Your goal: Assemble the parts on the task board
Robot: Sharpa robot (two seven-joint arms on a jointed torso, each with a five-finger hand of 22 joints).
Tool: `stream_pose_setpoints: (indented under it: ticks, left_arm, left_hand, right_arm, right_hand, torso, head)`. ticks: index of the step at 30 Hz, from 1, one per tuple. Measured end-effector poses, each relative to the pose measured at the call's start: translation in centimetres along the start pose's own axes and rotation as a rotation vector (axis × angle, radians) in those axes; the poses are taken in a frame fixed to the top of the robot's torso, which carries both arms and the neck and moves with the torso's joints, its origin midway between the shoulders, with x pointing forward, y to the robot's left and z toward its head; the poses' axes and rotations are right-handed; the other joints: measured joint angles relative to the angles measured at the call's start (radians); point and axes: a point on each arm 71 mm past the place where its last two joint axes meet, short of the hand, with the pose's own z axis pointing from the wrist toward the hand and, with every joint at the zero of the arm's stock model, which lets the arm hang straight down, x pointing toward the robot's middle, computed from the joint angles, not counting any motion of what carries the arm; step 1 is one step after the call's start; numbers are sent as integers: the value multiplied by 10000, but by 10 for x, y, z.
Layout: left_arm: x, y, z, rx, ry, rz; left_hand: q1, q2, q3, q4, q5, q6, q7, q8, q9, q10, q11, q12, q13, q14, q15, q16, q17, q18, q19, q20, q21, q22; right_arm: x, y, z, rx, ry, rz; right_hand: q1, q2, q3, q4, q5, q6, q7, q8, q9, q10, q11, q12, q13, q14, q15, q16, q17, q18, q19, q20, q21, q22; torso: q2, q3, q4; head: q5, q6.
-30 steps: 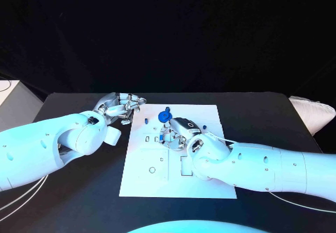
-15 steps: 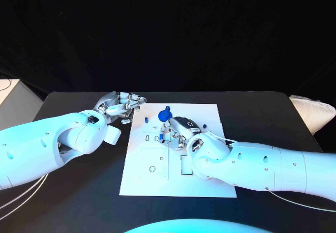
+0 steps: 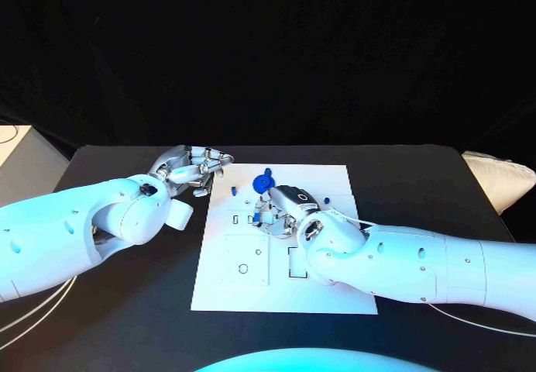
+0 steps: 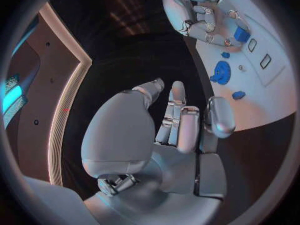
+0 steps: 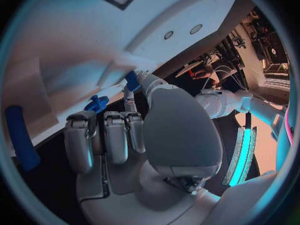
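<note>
white task board mid-table, right hand down on its far half with a small blue part in its fingers

a blue gear-shaped part stands near the board's far edge, and a small blue peg lies just beside the far left corner. the right hand covers the slots under it; in the left wrist view a blue part sits pinched at its fingertips, though what it touches below is hidden. the left hand hovers over the black table just off the board's far left corner, fingers curled together, holding nothing visible.
</note>
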Motion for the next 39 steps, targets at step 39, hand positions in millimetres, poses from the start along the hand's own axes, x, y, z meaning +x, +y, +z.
stream_pose_setpoints:
  ticks: [39]
  left_arm:
    - [-1, 1, 0, -59, 24, 14]
  left_hand:
    - [0, 0, 0, 0, 0, -36, 36, 37, 10, -72, 0, 51, 18, 0, 0, 56, -2, 1, 0, 0, 0, 45]
  right_arm:
    - [2, -1, -1, -55, 124, -48]
  right_hand:
    - [-362, -362, -1228, 479, -406, -1144, 380, -141, -290, -104, 316, -958, -5, 0, 218, 0, 6, 1, -35, 182, 0, -5]
  torso:
    - [4, 7, -7]
  head:
    - [5, -18]
